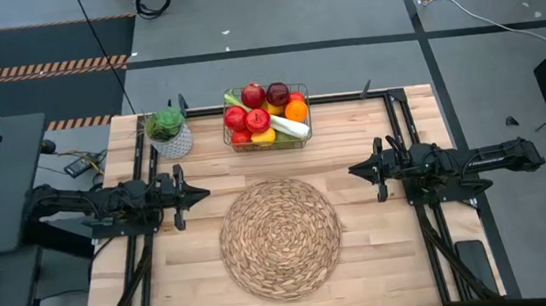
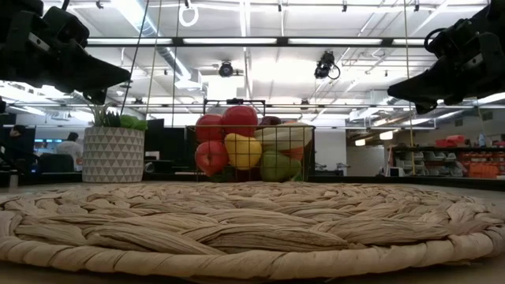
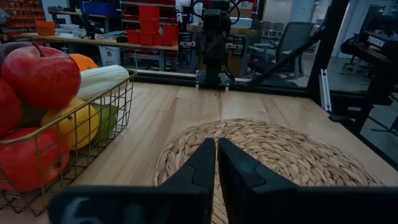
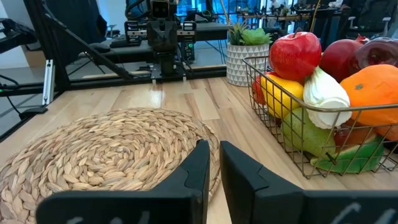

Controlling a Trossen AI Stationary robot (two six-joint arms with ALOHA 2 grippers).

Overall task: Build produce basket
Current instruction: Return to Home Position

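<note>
My left gripper [image 1: 199, 191] hung closed and empty over the table's left side. My right gripper [image 1: 355, 171] hung likewise on the right, fingers together, both pointing at the straw mat [image 1: 281, 238]. The basket [image 1: 308, 129] stood at the far edge beside the plant pot [image 1: 173, 137], heaped with produce [image 1: 258, 119]. The pile rose above the rim, so I judged that a bump from a swinging arm could roll the top apple [image 1: 253, 96] out.

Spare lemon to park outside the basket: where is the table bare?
The table is bare between the basket and the right gripper, and either side of the woven mat toward the front edge. Crowded: the plant pot sits between the basket and the left gripper.
</note>
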